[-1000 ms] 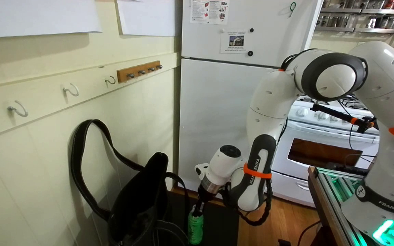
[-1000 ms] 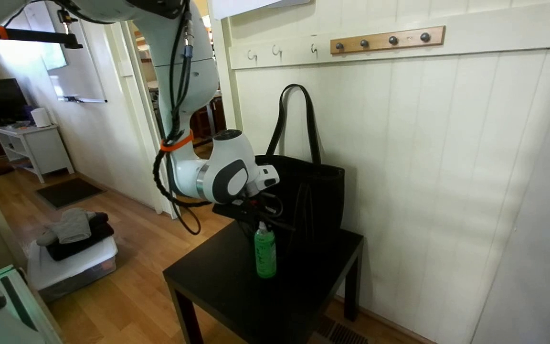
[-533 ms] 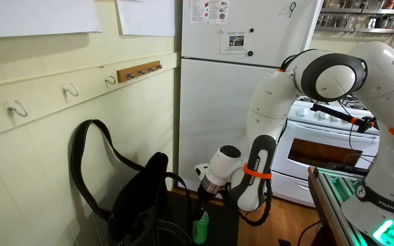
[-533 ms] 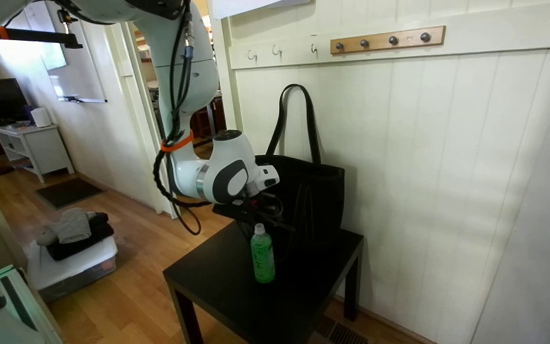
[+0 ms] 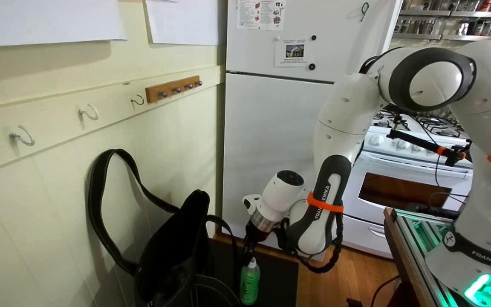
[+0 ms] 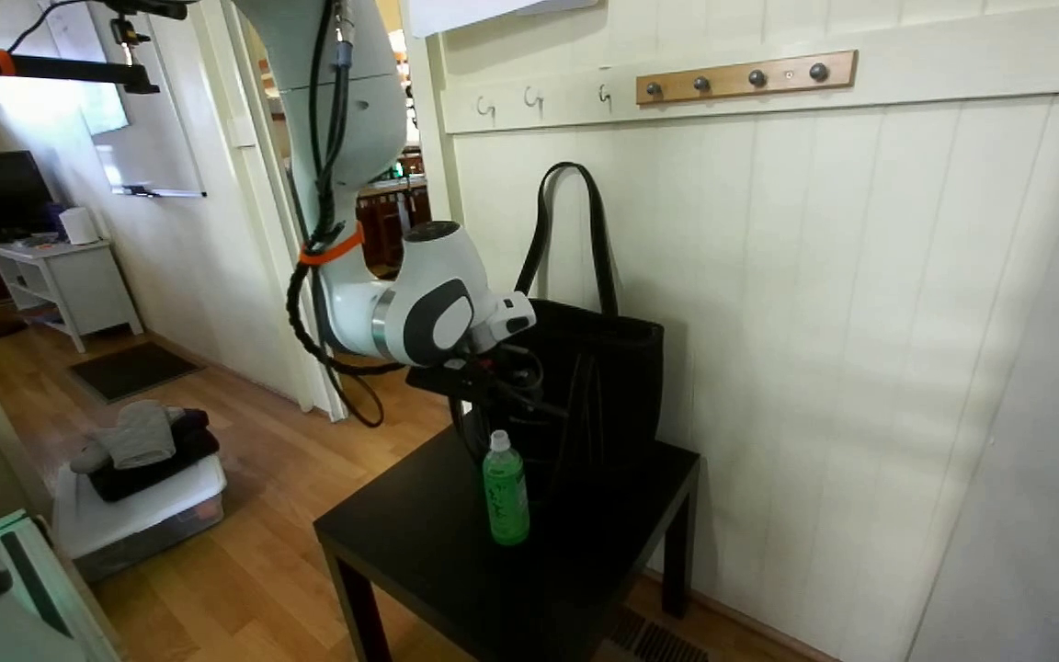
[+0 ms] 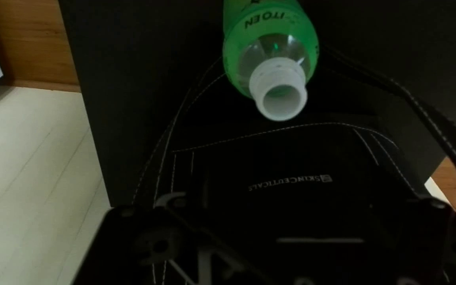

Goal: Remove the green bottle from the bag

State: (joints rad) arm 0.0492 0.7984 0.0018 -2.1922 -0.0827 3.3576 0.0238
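Note:
The green bottle (image 6: 506, 496) stands upright on the black table (image 6: 419, 524), outside the bag and just in front of it. Its white top (image 7: 278, 85) points toward the camera in the wrist view. The black bag (image 6: 621, 386), strap raised, leans against the wall behind it; in the wrist view its front (image 7: 291, 158) with pale stitching fills the background. My gripper (image 7: 303, 206) is open, its dark fingers spread wide with nothing held between them. In an exterior view the gripper (image 5: 249, 252) hangs just above the bottle (image 5: 249, 283), close by the bag's side.
A wall with hooks (image 6: 745, 78) rises behind the bag. The white refrigerator (image 5: 271, 149) stands beyond the table. A bag handle (image 5: 224, 226) loops close to the gripper. A lidded box (image 6: 139, 515) with clothes sits on the floor.
The gripper has opened and let go of the bottle's top. The bottle has shifted slightly and now stands alone on the table. The arm has risen a little.

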